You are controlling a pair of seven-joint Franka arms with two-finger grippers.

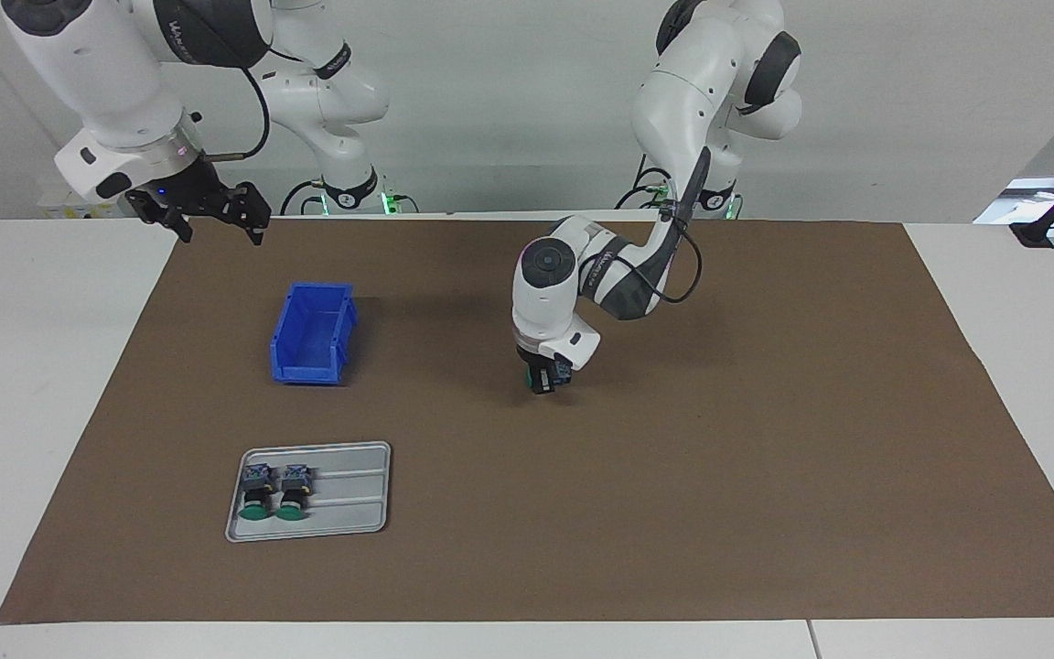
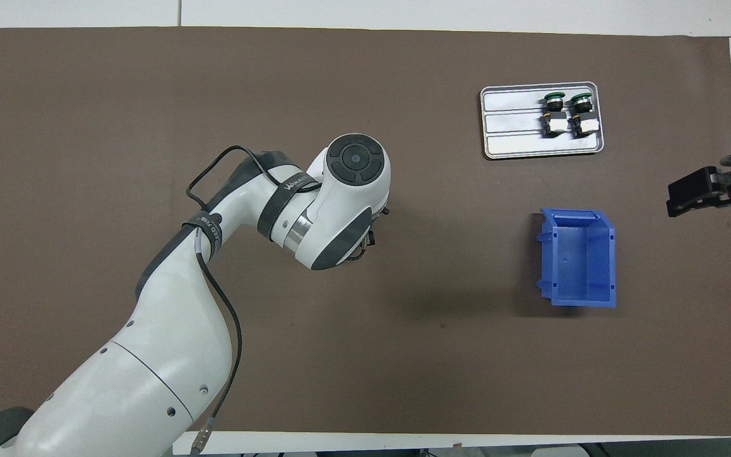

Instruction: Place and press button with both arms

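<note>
My left arm reaches out over the middle of the brown mat, its wrist bent straight down. The left gripper (image 1: 545, 379) sits low at the mat. A small grey-blue piece of a button (image 1: 564, 371) shows right beside it, with a hint of green underneath. Whether it is gripped or only touched does not show. In the overhead view the white wrist (image 2: 346, 197) covers the gripper and that button. My right gripper (image 1: 202, 209) (image 2: 711, 189) hangs open and holds nothing, above the mat's edge at the right arm's end, where that arm waits.
A grey tray (image 1: 353, 499) (image 2: 511, 130) holds two green-capped buttons (image 1: 275, 494) (image 2: 567, 113) lying on their sides. A blue bin (image 1: 312, 334) (image 2: 578, 257) stands nearer to the robots than the tray. White table borders the mat.
</note>
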